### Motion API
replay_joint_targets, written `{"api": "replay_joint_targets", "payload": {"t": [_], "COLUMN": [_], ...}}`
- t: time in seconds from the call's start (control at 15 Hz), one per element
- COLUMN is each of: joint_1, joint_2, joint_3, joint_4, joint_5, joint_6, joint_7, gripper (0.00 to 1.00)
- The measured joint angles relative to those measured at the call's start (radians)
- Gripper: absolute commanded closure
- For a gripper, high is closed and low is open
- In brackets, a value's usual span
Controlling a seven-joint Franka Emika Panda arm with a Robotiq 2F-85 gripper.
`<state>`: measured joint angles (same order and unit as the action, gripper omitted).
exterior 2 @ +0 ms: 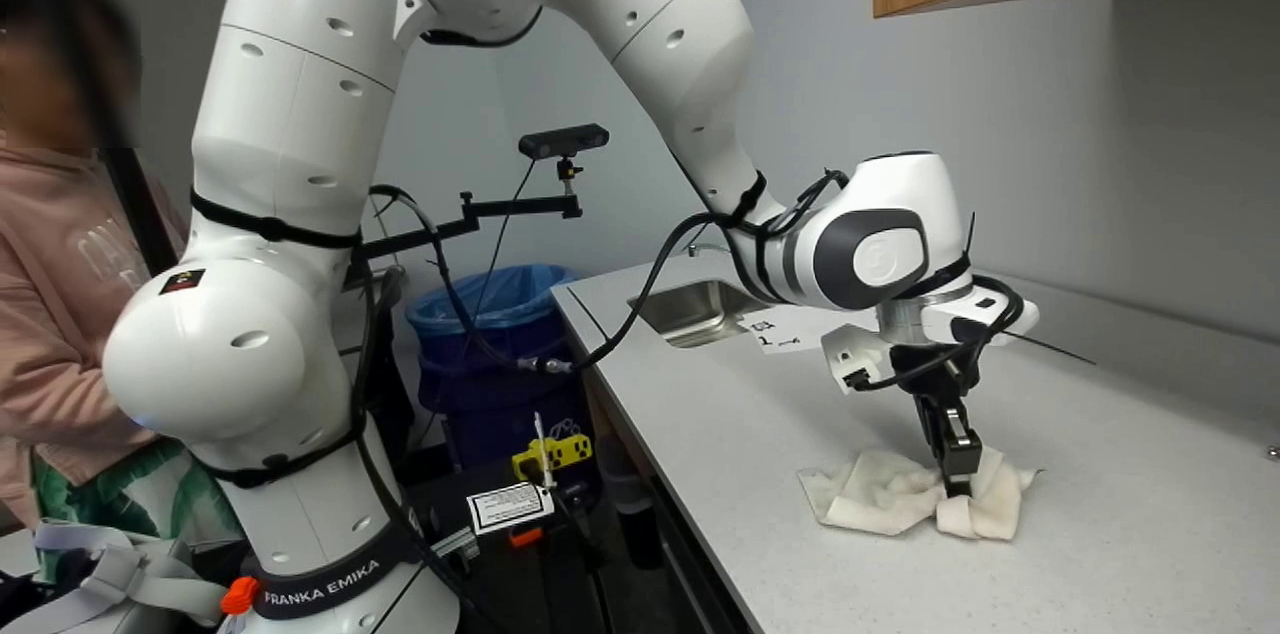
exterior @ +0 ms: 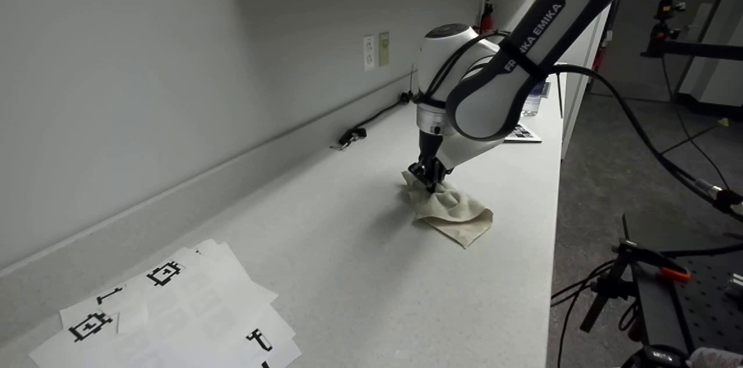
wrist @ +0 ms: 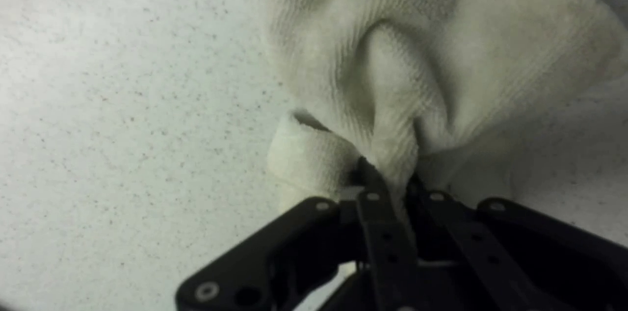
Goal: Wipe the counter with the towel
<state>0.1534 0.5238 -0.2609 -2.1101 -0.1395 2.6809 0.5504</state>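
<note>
Towel is lying crumpled on the bench, its bulk spreading from the jaws away from the wall and its long axis running roughly crosswise, while the jaws, nearly closed, are pinching a fold near its wall-side end.

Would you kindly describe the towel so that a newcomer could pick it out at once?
Find the long pale counter along the grey wall, then follow the arm down to its black fingers. The towel, pinched between them and lying on the counter, is rumpled and beige, unlike the flat white printed sheets.
</note>
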Motion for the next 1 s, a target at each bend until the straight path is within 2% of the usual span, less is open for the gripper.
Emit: {"api": "replay_joint_targets", "payload": {"t": [0.53, 1.0], "joint_1": [0.004, 0.059], "joint_2": [0.042, 0.086], "joint_3": [0.122, 0.169], "joint_4": [0.102, 0.199], "joint_5": [0.032, 0.014], "joint_6": [-0.09, -0.168], "joint_7": [-0.063, -0.108], "gripper": [0.97, 0.97]}}
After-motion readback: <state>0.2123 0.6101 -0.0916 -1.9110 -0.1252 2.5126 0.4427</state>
